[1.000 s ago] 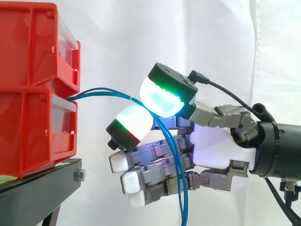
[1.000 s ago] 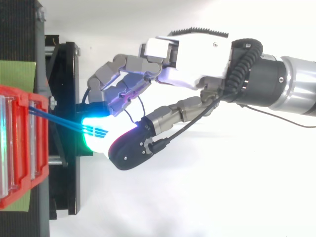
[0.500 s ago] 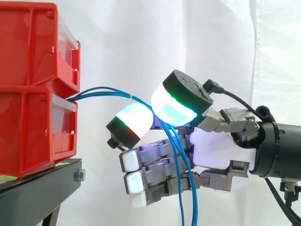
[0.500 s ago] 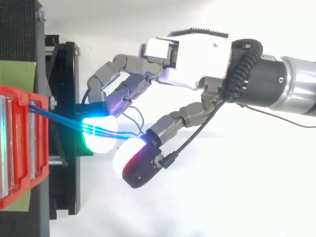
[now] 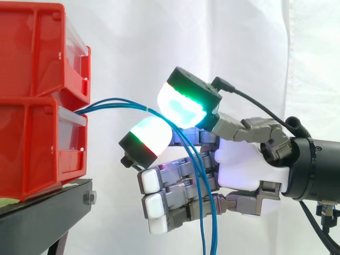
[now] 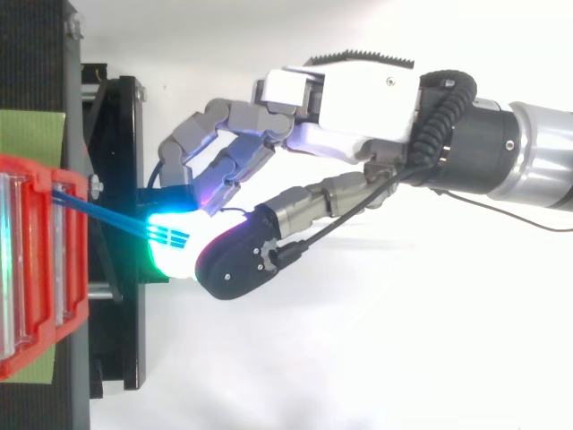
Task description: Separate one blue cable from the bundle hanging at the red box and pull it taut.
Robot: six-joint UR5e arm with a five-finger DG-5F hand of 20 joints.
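— Which step is in hand?
— The separating. The cables (image 6: 107, 213) are led out of the box (image 5: 37, 143), arched to its right, and clamped between thumb and finger pad of the hand (image 5: 241, 164); below the hand they hang slack.
— Is one singled out?
— That cannot be told; several strands are seen across the pad. One is probably to be isolated first, then drawn away from the box.
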